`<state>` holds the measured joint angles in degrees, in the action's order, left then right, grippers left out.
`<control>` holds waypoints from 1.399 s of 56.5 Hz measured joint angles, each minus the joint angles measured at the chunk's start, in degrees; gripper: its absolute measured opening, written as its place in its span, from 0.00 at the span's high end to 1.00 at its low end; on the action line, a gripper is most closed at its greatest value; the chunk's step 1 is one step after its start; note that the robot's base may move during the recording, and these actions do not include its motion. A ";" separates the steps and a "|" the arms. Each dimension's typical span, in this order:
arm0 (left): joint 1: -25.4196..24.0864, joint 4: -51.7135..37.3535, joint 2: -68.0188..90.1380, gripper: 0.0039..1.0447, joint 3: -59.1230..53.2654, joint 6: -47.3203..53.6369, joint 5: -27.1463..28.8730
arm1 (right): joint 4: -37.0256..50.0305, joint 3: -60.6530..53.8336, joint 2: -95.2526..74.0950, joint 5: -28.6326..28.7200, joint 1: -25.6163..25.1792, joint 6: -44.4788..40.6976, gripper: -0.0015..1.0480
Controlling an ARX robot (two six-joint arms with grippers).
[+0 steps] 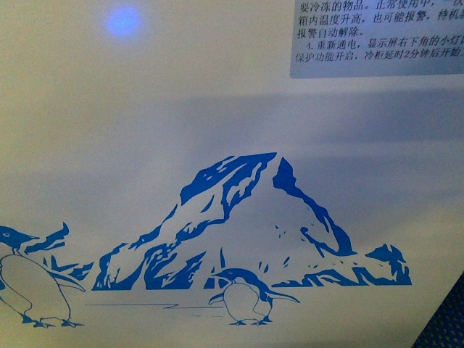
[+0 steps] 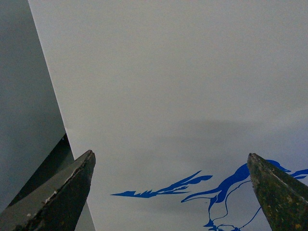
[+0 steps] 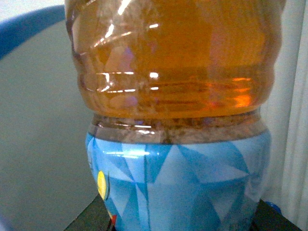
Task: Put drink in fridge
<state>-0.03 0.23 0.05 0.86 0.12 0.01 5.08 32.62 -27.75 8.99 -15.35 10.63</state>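
The fridge's white side (image 1: 145, 109) fills the front view, with its blue mountain and penguin drawing (image 1: 246, 232). In the left wrist view the same white fridge panel (image 2: 183, 86) stands close ahead. My left gripper (image 2: 171, 161) is open, dark fingertips (image 2: 77, 173) spread wide with nothing between them. In the right wrist view the drink bottle (image 3: 173, 91) fills the picture, amber liquid above a blue triangle-patterned label. My right gripper (image 3: 180, 211) is shut on the bottle at the label. A blue rim (image 3: 29, 26) curves behind it.
A grey sticker with Chinese text (image 1: 377, 36) sits at the fridge side's upper right. A dark floor corner (image 1: 446, 322) shows at lower right. In the left wrist view a grey wall and dark gap (image 2: 29, 120) lie beside the fridge's edge.
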 joint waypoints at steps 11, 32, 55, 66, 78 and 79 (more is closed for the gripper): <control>0.00 0.00 0.00 0.08 0.00 0.00 -0.02 | -1.73 0.20 3.04 -2.93 4.11 -0.46 0.63; 0.00 0.00 0.00 0.08 0.00 0.00 -0.02 | -1.05 0.20 4.15 -7.15 8.68 -2.75 0.63; 0.00 0.00 0.00 0.08 0.00 0.00 -0.02 | -1.36 0.20 4.15 -5.03 5.79 -2.73 0.63; 0.00 0.00 0.00 0.08 0.00 0.00 -0.02 | -1.36 0.20 4.15 -4.96 5.77 -2.78 0.63; 0.00 0.00 0.00 0.08 0.00 0.00 -0.02 | -2.25 0.22 4.24 -5.46 6.10 -2.91 0.63; 0.00 0.00 0.00 0.08 0.00 0.00 0.00 | -2.36 0.22 4.24 -5.46 6.10 -2.91 0.63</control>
<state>-0.03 0.23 0.05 0.86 0.12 0.01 2.72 32.84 -23.51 3.53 -9.26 7.73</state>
